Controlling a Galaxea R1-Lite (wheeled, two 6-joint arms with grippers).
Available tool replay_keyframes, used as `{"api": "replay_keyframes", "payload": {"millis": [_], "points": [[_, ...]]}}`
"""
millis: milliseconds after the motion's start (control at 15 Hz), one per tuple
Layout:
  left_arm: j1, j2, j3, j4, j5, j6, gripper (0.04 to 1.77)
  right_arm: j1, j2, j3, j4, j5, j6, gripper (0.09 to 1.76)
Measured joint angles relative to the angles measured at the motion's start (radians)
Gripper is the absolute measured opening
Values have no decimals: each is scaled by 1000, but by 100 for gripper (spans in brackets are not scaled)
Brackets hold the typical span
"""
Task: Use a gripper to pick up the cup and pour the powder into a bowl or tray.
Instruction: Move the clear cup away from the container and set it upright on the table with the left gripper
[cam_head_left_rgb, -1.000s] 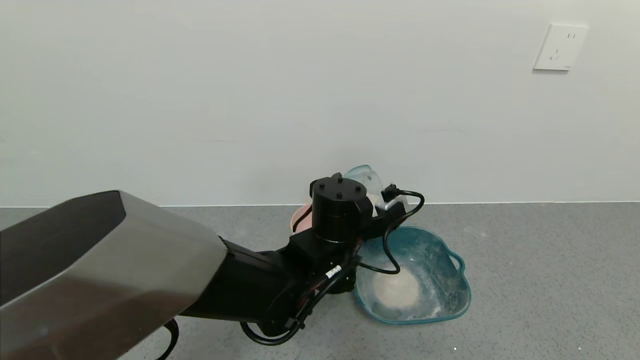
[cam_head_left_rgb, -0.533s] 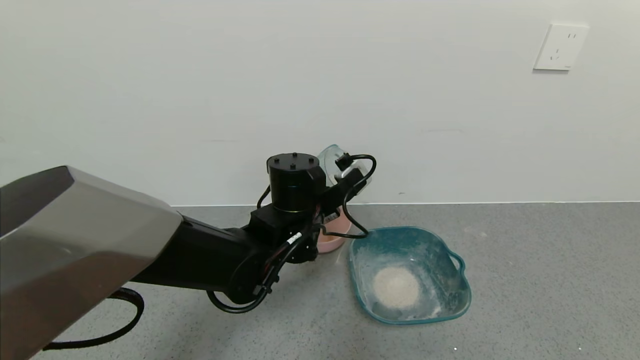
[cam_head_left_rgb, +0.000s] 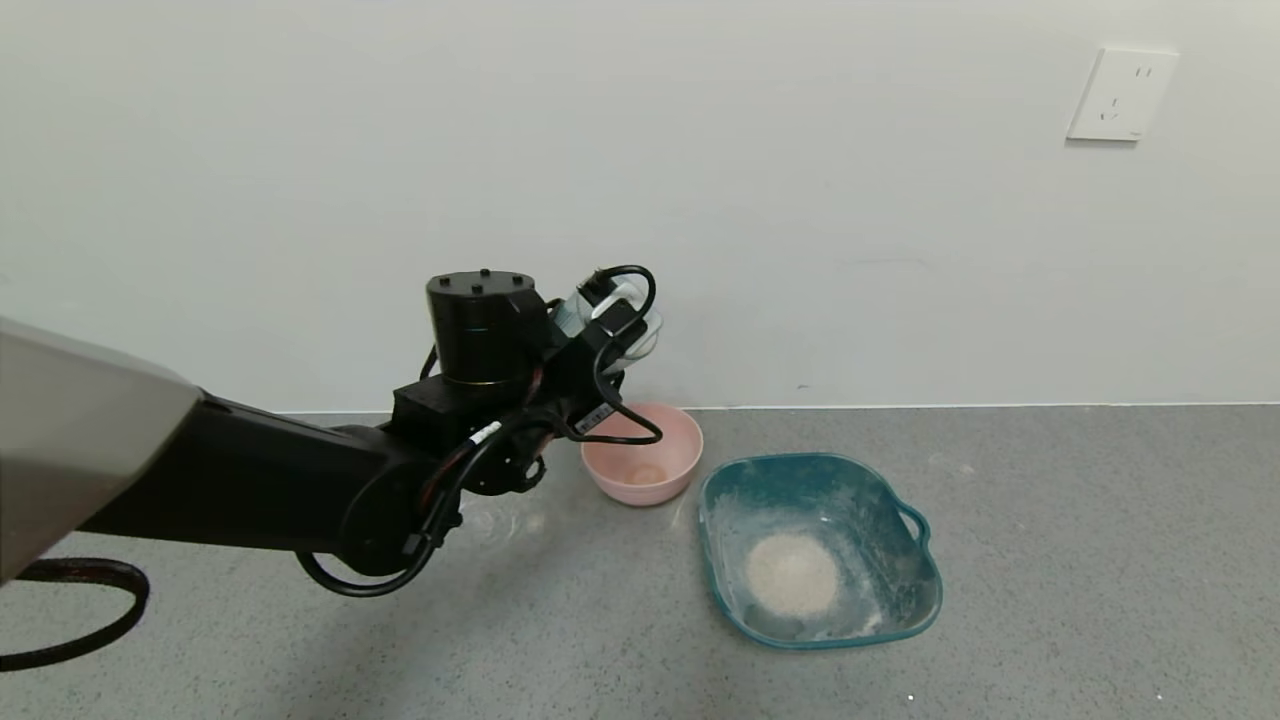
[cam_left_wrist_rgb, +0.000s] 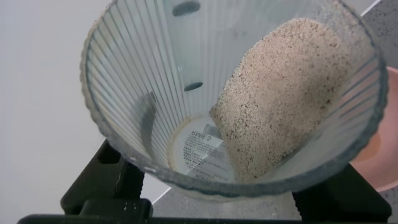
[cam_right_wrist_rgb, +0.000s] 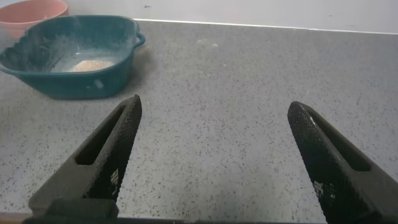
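Observation:
My left gripper (cam_head_left_rgb: 612, 325) is shut on the cup (cam_head_left_rgb: 625, 312), a clear ribbed tumbler held tilted in the air, above and just left of the pink bowl. In the left wrist view the cup (cam_left_wrist_rgb: 155, 93) fills the picture, and beige powder (cam_left_wrist_rgb: 286, 99) lies along one inner wall, with the black fingers (cam_left_wrist_rgb: 115, 183) at its sides. The teal tray (cam_head_left_rgb: 800, 462) sits on the grey surface to the right, holding a round powder pile (cam_head_left_rgb: 793, 575). My right gripper (cam_right_wrist_rgb: 214, 106) is open and empty over bare grey surface, with the tray (cam_right_wrist_rgb: 74, 84) far off.
A small pink bowl (cam_head_left_rgb: 640, 455) stands against the tray's left corner, near the white wall. A wall socket (cam_head_left_rgb: 1120, 95) is at the upper right. A black cable (cam_head_left_rgb: 80, 600) hangs in a loop from my left arm at the far left.
My left arm has swung left and upward from over the tray, carrying the cup past the pink bowl. The tray's powder pile and the bowl are now uncovered.

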Motion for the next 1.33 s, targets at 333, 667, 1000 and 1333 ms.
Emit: {"api": "replay_keyframes", "payload": {"millis": [333, 667, 1000, 1333], "points": [[97, -96, 126, 30, -131, -193, 129, 0, 0, 0, -1, 0, 0, 171], [157, -124, 181, 20, -140, -472, 129, 0, 0, 0, 0, 0, 0, 171], [168, -134, 247, 16, -141, -663, 129, 0, 0, 0, 0, 0, 0, 171], [179, -128, 277, 13, -147, -737, 129, 0, 0, 0, 0, 0, 0, 171]]}}
